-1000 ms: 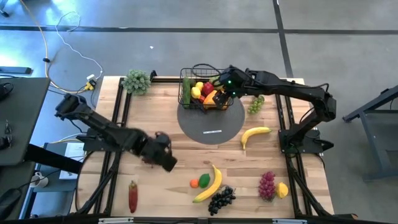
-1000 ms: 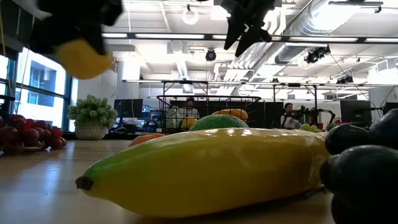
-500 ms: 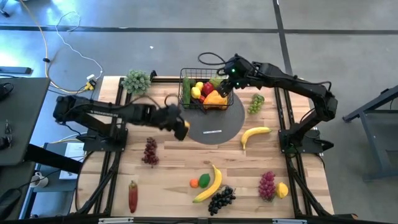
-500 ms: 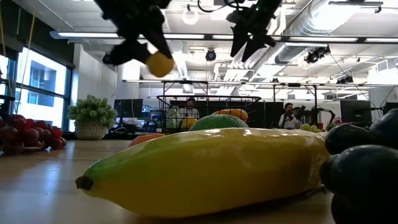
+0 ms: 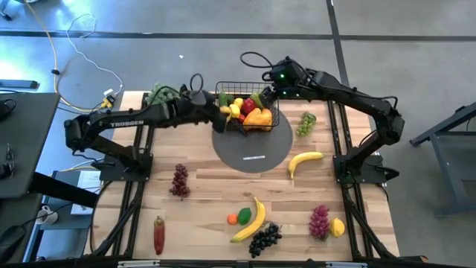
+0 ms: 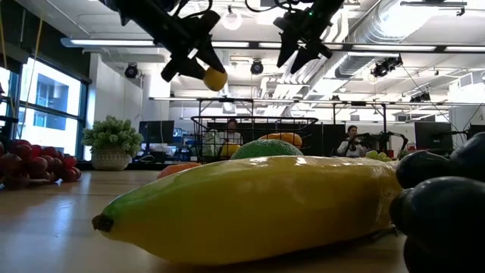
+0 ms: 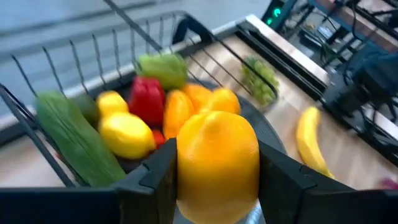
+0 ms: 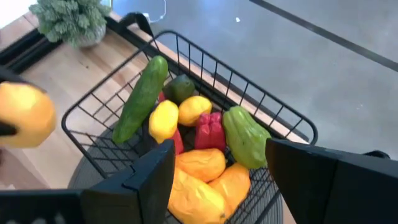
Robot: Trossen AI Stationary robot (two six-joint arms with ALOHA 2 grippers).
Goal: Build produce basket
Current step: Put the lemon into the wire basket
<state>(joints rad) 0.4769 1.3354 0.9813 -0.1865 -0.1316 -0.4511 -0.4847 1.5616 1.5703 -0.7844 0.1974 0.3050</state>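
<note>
The black wire basket (image 5: 220, 95) stands on a grey round mat at the table's far middle. It holds a cucumber (image 8: 142, 98), lemons, a red pepper (image 7: 147, 99), a green pepper and orange pieces. My left gripper (image 5: 224, 112) is at the basket's left rim, above it, and is shut on a round orange-yellow fruit (image 7: 217, 163). The same fruit also shows in the low view (image 6: 214, 78). My right gripper (image 5: 268, 94) hangs open over the basket's far right corner, with nothing between its fingers (image 8: 152, 180). My left gripper pinches the fruit between its two fingers, one on each opposite side (image 7: 181, 168). The fingers reach in from the table's left, slanting down. The fruit is lifted clear, above the basket's left rim (image 7: 37, 121).
Loose produce lies on the wood: two bananas (image 5: 305, 158) (image 5: 251, 219), purple grapes (image 5: 178, 180) (image 5: 318, 221), black grapes (image 5: 264, 238), green grapes (image 5: 306, 124), a lemon (image 5: 338, 227) and a long red piece (image 5: 158, 234). A pale leafy bunch (image 5: 160, 95) stands far left of the basket.
My left gripper has carried the fruit from the table's near left toward the far edge and rightward, up to the basket's left rim. It rose a little and turned as it went. My right gripper has drifted slightly toward the far edge over the basket, still open.
</note>
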